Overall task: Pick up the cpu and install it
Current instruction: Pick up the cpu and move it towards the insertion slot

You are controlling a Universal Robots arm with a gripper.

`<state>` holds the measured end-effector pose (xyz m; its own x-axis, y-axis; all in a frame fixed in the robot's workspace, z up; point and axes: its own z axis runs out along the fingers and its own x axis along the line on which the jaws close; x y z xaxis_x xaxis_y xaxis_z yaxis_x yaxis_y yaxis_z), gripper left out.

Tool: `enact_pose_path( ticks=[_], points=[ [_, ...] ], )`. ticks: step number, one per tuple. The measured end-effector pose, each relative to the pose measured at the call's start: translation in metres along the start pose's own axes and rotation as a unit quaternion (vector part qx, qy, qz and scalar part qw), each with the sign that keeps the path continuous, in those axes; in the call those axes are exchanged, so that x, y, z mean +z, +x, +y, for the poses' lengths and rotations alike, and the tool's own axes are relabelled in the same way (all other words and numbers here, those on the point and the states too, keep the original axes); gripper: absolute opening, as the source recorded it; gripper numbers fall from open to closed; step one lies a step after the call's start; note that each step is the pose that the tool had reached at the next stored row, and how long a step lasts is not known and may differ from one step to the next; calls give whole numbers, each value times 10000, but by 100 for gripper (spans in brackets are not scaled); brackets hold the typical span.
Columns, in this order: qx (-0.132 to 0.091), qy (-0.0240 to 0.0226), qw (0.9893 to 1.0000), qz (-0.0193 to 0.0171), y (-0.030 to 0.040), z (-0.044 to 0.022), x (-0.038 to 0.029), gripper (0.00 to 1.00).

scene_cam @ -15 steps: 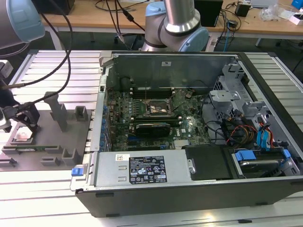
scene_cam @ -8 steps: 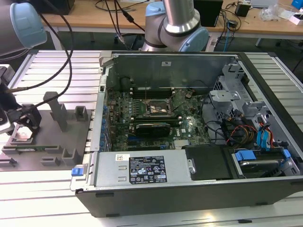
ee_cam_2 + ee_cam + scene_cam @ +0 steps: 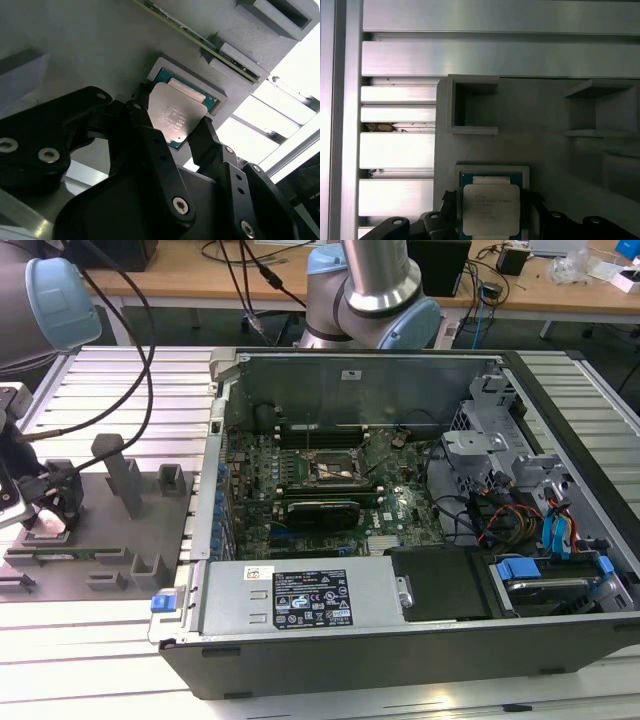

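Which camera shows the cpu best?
The first wrist view: the cpu faces it nearly square-on, metal top plain. The second wrist view sees it slanted; in the exterior view it is a tiny pale patch.

- A ribbed silver aluminium worktop (image 3: 90, 670) made of long parallel slats with dark grooves spans the foreground of the exterior view; both wrist views show its slats too (image 3: 395, 150) (image 3: 280, 105).
- Bright overhead light glares off the slats, strongest near the front edge in the exterior view and washing them out to white in the second wrist view.
- A light brown wooden desk (image 3: 190, 275) runs behind the worktop.
- Black cables (image 3: 232, 265), a black box (image 3: 440, 265) and crumpled clear plastic wrapping (image 3: 570, 265) lie on the desk.
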<state>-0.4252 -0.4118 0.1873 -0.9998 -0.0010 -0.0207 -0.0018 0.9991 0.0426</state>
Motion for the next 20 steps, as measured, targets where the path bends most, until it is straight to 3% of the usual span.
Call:
enact_pose_path(
  ticks=[2,14,17,20],
  points=[
    [0,0,10000,0,0,0,0,56],
    [0,0,10000,0,0,4,0,55],
    [0,0,10000,0,-1,6,-54,55],
    [0,0,10000,-1,-1,6,-57,55]
  ],
)
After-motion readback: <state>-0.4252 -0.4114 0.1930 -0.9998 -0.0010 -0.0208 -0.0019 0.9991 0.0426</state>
